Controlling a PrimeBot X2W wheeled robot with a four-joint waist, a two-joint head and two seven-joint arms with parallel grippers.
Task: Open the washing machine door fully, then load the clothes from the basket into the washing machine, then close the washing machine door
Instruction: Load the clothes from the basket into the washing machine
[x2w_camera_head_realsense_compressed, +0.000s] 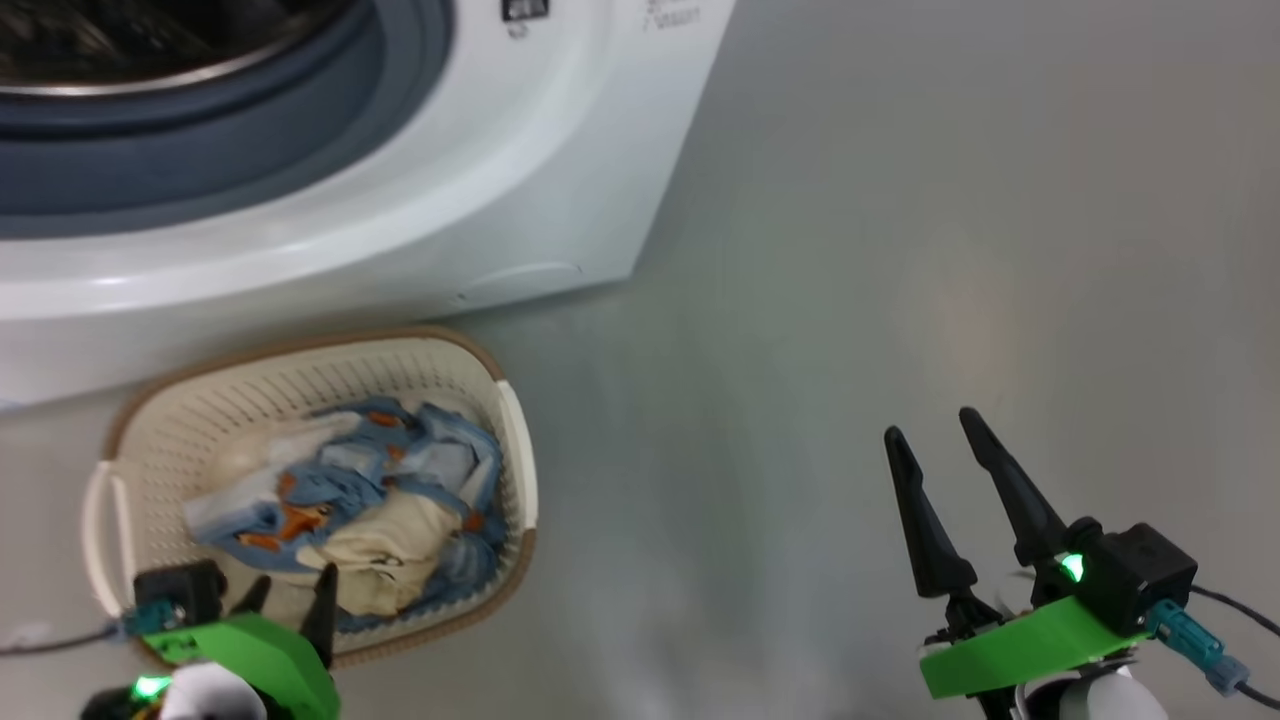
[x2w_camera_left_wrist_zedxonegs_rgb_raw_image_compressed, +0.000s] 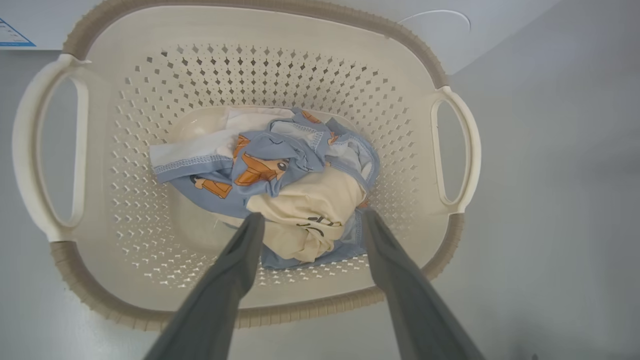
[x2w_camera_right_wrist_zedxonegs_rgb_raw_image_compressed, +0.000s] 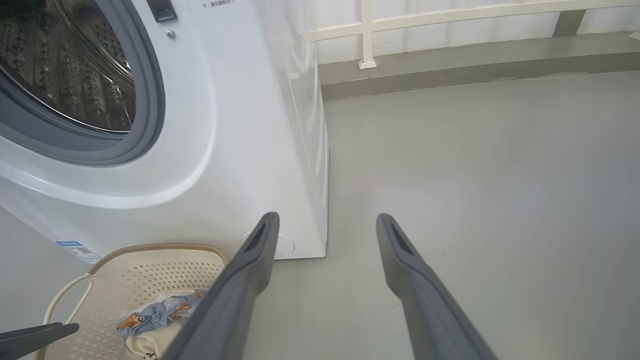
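The left gripper (x2w_camera_left_wrist_zedxonegs_rgb_raw_image_compressed: 312, 217) hangs over the near end of the basket (x2w_camera_left_wrist_zedxonegs_rgb_raw_image_compressed: 280, 75), released, its two fingers (x2w_camera_left_wrist_zedxonegs_rgb_raw_image_compressed: 235, 265) spread wide and pointing down at the clothes (x2w_camera_left_wrist_zedxonegs_rgb_raw_image_compressed: 280, 180). In the left wrist view the tips stand either side of the cream garment (x2w_camera_left_wrist_zedxonegs_rgb_raw_image_compressed: 310, 215); whether they touch the cloth I cannot tell, and nothing is clamped between them. The clothes lie in a small heap on the basket's bottom, toward its right side in that view: light-blue fabric with orange-brown motifs on top and around the cream piece, and a white hem trailing off to the left. The basket sits on the grey floor (x2w_camera_head_realsense_compressed: 850, 250), its far rim just beside the foot of the washer (x2w_camera_head_realsense_compressed: 450, 200). The right gripper (x2w_camera_head_realsense_compressed: 930, 425) is well apart from the basket, off to the robot's right above bare floor, also released, fingers parted and holding nothing. Beyond the basket the washer's mouth is uncovered: the grey gasket (x2w_camera_right_wrist_zedxonegs_rgb_raw_image_compressed: 150, 100) rings the perforated steel drum (x2w_camera_right_wrist_zedxonegs_rgb_raw_image_compressed: 60, 65), and a small blue label (x2w_camera_right_wrist_zedxonegs_rgb_raw_image_compressed: 75, 250) shows at the lower corner of the white front. Past the washer's side, in the right wrist view, the floor runs back to a low step and a white railing (x2w_camera_right_wrist_zedxonegs_rgb_raw_image_compressed: 450, 20).
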